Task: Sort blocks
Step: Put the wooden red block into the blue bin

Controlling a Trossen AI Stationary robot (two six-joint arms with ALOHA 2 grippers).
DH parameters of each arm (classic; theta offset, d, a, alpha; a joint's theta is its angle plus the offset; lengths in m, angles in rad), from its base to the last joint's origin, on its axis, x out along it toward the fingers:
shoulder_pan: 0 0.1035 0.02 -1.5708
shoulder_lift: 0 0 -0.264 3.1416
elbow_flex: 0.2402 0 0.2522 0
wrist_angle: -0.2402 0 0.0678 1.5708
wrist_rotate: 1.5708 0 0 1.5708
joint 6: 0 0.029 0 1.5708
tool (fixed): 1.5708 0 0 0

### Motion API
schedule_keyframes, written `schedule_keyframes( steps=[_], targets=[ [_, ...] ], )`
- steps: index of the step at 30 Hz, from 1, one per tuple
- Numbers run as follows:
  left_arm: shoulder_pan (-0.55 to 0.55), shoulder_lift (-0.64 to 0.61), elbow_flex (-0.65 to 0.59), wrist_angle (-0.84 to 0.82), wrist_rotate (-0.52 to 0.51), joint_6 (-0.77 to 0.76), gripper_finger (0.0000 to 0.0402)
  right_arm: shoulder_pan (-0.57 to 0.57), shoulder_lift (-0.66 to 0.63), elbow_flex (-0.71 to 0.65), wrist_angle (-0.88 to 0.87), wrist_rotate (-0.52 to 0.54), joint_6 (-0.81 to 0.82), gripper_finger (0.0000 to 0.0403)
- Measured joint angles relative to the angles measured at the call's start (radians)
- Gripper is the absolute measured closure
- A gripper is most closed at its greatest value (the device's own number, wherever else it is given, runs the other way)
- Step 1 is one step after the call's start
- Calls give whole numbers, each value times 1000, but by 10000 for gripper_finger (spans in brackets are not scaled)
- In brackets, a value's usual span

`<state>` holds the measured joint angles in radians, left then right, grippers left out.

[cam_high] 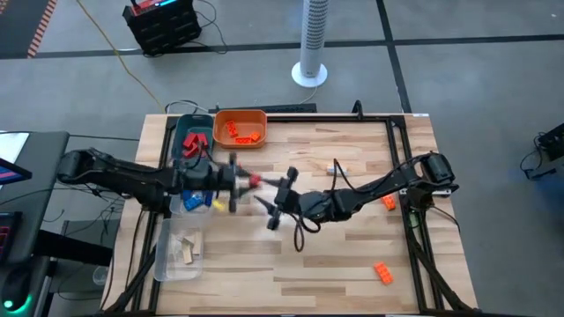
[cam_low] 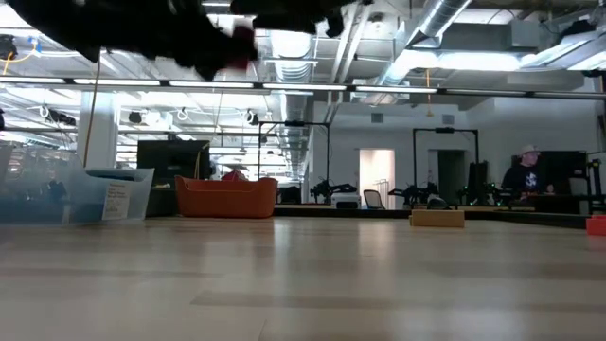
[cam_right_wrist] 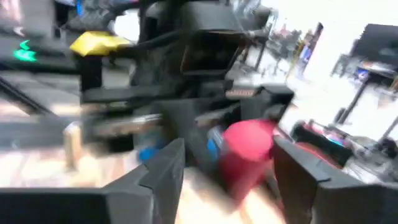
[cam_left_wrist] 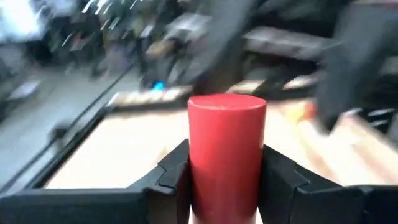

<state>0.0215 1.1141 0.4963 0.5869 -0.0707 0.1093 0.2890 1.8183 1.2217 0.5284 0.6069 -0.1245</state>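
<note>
Mid-air handover above the table's middle: red cylinder block (cam_left_wrist: 227, 155) pinched upright between the left gripper (cam_high: 240, 182) fingers, presumably bound for the teal tray (cam_high: 192, 136) of reds. Right gripper (cam_high: 280, 204) just beside it, fingers spread, apparently letting go.

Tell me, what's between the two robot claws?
A red block, clamped by the left gripper; the right gripper stands open beside it, seen from above.

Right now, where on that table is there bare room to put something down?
The table is bare between the tan block and the orange block. It is crowded by the orange tray, the clear tray and both end effectors.
</note>
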Motion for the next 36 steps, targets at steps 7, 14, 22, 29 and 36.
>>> schedule_keyframes(
  steps=[7,14,22,29,36],
  targets=[
    [191,-81,99,-469,-118,-50,283,66,0,0,-222,56,115,170],
    [338,-83,241,-906,-302,-74,283,132,0,0,-389,103,249,179],
    [524,-81,305,-1229,-416,-163,282,203,2,0,-468,194,311,179],
    [689,-47,305,-1315,-424,-161,241,230,2,0,-470,207,311,179],
    [725,13,305,-1352,-408,-128,198,226,2,0,-492,211,311,179]
  ],
)
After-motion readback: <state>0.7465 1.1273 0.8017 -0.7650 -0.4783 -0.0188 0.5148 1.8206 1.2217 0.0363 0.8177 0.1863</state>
